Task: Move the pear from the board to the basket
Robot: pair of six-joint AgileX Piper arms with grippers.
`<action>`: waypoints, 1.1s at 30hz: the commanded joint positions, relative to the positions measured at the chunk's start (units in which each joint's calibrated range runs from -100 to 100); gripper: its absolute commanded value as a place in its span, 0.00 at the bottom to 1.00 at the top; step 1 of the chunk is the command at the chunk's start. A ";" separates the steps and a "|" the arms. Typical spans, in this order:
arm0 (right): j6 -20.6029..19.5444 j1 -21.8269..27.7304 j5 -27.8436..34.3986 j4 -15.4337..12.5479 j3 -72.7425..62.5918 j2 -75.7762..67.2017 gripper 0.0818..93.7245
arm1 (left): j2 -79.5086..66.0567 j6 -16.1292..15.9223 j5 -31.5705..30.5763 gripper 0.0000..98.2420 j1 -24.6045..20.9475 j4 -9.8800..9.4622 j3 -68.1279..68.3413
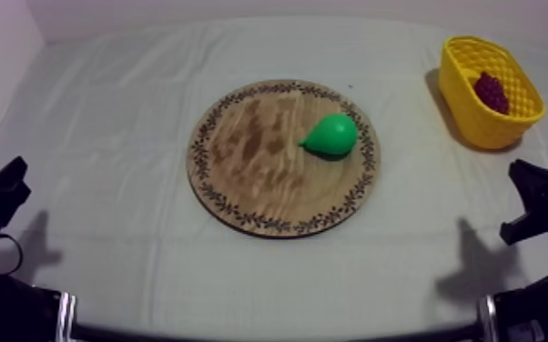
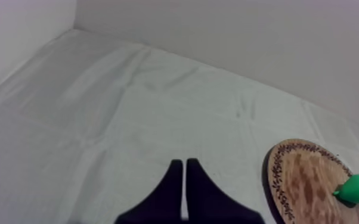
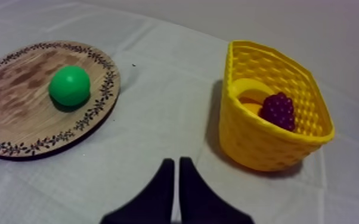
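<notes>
A green pear (image 1: 332, 135) lies on the right part of the round wooden board (image 1: 241, 155) at the table's middle. The yellow basket (image 1: 478, 123) stands at the far right with a bunch of grapes (image 1: 492, 91) inside. My left gripper (image 2: 184, 167) rests low at the near left, shut on nothing, far from the board (image 2: 301, 179) and the pear (image 2: 355, 188). My right gripper (image 3: 176, 164) is shut and empty too, at the right edge, in front of the basket (image 3: 259, 140). Beside the grapes (image 3: 277, 110) in the basket lies a banana (image 3: 248, 94).
Both arms sit at the near corners, the left arm (image 1: 0, 196) and the right arm (image 1: 542, 200). Grey-white cloth lies bare around the board and between the board and the basket. A pale wall runs behind the table.
</notes>
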 commanded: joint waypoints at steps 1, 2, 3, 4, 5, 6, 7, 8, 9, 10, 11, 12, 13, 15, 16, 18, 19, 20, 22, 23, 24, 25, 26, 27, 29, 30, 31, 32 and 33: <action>-0.04 0.01 0.10 0.04 0.03 -0.01 0.01 | 0.00 -0.01 -0.01 0.00 0.01 -0.02 0.00; -0.05 0.01 0.10 0.04 0.03 -0.01 0.01 | 0.00 -0.01 -0.01 0.00 0.01 -0.02 0.00; -0.05 0.01 0.10 0.04 0.03 -0.01 0.01 | 0.00 -0.01 -0.01 0.00 0.01 -0.02 0.00; -0.04 0.01 0.10 0.04 0.03 -0.01 0.01 | 0.00 -0.01 -0.01 0.00 0.01 -0.02 0.00; 0.08 0.01 0.10 0.04 0.03 -0.01 0.01 | 0.00 -0.01 -0.01 0.00 0.01 -0.02 0.00; 0.37 0.01 0.10 0.04 0.03 -0.01 0.01 | 0.00 -0.01 -0.01 0.00 0.01 -0.02 0.00; 0.75 0.01 0.10 0.04 0.03 -0.01 0.01 | 0.00 -0.01 -0.01 0.00 0.01 -0.02 0.00; 1.12 0.01 0.10 0.03 0.03 -0.01 0.01 | 0.00 -0.01 -0.01 0.00 0.01 -0.02 0.00; 1.39 0.06 0.10 0.02 0.03 -0.01 0.01 | 0.00 -0.01 -0.01 0.00 0.01 -0.02 0.00; 1.45 0.09 0.05 -0.01 0.03 -0.01 0.01 | 0.00 -0.01 -0.01 0.00 0.01 -0.02 0.00; 1.21 0.11 -0.37 -0.04 0.03 -0.01 0.01 | 0.00 -0.01 -0.01 0.00 0.01 -0.02 0.00; 1.40 0.11 -1.08 -0.16 0.03 -0.01 0.01 | 0.00 -0.01 -0.01 0.00 0.01 -0.02 0.00; 1.71 0.05 -1.82 -0.25 0.03 -0.01 0.00 | 0.00 -0.01 -0.01 0.00 0.01 -0.02 0.00; 1.65 -0.21 -3.62 0.53 -0.32 0.68 0.00 | 0.00 -0.01 -0.01 0.00 0.01 -0.02 0.00; 1.09 -0.33 -4.35 1.46 -1.04 1.51 0.00 | 0.00 -0.01 -0.01 0.00 0.01 -0.02 0.00; -0.24 -0.61 -4.52 3.50 -4.45 4.38 0.00 | 0.00 -0.01 -0.01 0.00 0.01 -0.02 0.00; -0.41 -0.82 -3.86 4.12 -7.14 6.43 0.00 | 0.00 -0.01 -0.01 0.00 0.01 -0.02 0.00; -0.24 -1.03 -2.92 4.43 -10.36 8.83 0.00 | 0.00 -0.01 -0.01 0.00 0.01 -0.02 0.00; 0.92 -1.55 -0.31 4.29 -18.07 14.81 0.00 | 0.00 -0.01 -0.01 0.00 0.01 -0.02 0.00; 1.56 -1.88 1.17 4.07 -22.38 18.26 0.00 | 0.00 -0.01 -0.01 0.00 0.01 -0.02 0.00; 2.04 -2.42 2.64 3.98 -26.86 21.84 0.00 | 0.00 -0.01 -0.01 0.00 0.01 -0.02 0.00; 2.58 -3.16 4.20 3.98 -31.47 25.55 0.00 | 0.00 -0.01 -0.01 0.00 0.01 -0.02 0.00; 3.45 -3.95 5.89 3.84 -36.06 29.32 0.00 | 0.00 -0.01 -0.01 0.00 0.01 -0.02 0.00; 4.51 -4.67 7.61 3.55 -40.64 33.07 0.00 | 0.00 -0.01 -0.01 0.00 0.01 -0.02 0.00; 6.96 -5.79 11.25 2.66 -49.63 40.40 0.00 | 0.00 -0.01 -0.01 0.00 0.01 -0.02 0.00; 8.25 -6.18 13.13 2.05 -54.04 43.84 0.00 | 0.00 -0.01 -0.01 0.00 0.01 -0.02 0.00; 9.44 -6.53 15.00 1.43 -58.26 47.14 0.00 | 0.00 -0.01 -0.01 0.00 0.01 -0.02 0.00; 10.34 -6.93 16.79 1.00 -62.32 50.23 0.00 | 0.00 -0.01 -0.01 0.00 0.01 -0.02 0.00; 11.00 -7.40 18.49 0.77 -66.16 53.19 0.00 | 0.00 -0.01 -0.01 0.00 0.01 -0.02 0.00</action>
